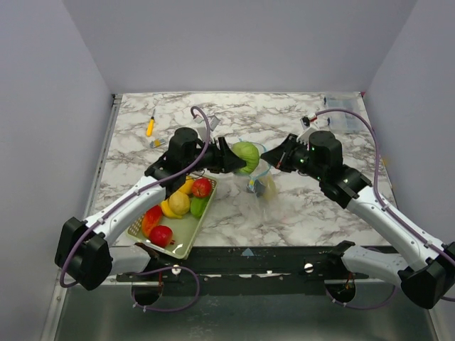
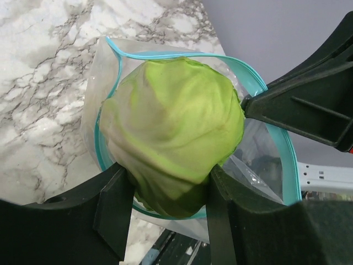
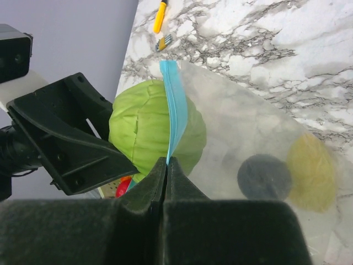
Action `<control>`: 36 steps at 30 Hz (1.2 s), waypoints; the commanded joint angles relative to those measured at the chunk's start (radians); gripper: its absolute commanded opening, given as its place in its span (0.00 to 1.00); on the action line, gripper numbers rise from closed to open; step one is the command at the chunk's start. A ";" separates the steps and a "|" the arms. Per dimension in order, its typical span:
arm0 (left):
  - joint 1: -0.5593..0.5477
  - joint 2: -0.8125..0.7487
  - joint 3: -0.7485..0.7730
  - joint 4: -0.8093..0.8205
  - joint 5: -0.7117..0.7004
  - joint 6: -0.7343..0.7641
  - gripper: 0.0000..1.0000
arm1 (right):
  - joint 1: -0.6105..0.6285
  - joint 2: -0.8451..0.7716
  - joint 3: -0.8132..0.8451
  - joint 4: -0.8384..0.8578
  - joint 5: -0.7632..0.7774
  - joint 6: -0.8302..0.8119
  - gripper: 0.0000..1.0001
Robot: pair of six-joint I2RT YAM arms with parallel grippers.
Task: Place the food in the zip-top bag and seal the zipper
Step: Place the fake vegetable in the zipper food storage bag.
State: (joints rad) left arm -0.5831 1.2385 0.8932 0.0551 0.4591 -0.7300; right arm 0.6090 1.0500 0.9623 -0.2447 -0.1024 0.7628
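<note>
At the zip-top bag's [image 3: 248,127] open mouth, the left claw [image 2: 168,190] grips a green cabbage [image 2: 174,127]; the right claw [image 3: 167,165] pinches the zipper [image 3: 175,105] just beside it.

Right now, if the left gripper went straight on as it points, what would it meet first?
Held in the left gripper, the cabbage leads into the open zip-top bag, ringed by the zipper; it probably meets the bag's inside first. The right gripper pinching the rim sits aside. Depth unclear.
</note>
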 commanded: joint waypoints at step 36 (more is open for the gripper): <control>-0.064 0.031 0.515 -0.782 -0.049 0.396 0.93 | 0.005 0.028 0.056 0.028 0.015 -0.023 0.01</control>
State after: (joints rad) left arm -0.6437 1.3571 1.3647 -0.7307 0.4709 -0.3614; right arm 0.6090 1.0798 0.9958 -0.2333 -0.1009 0.7574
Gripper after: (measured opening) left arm 0.921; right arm 0.007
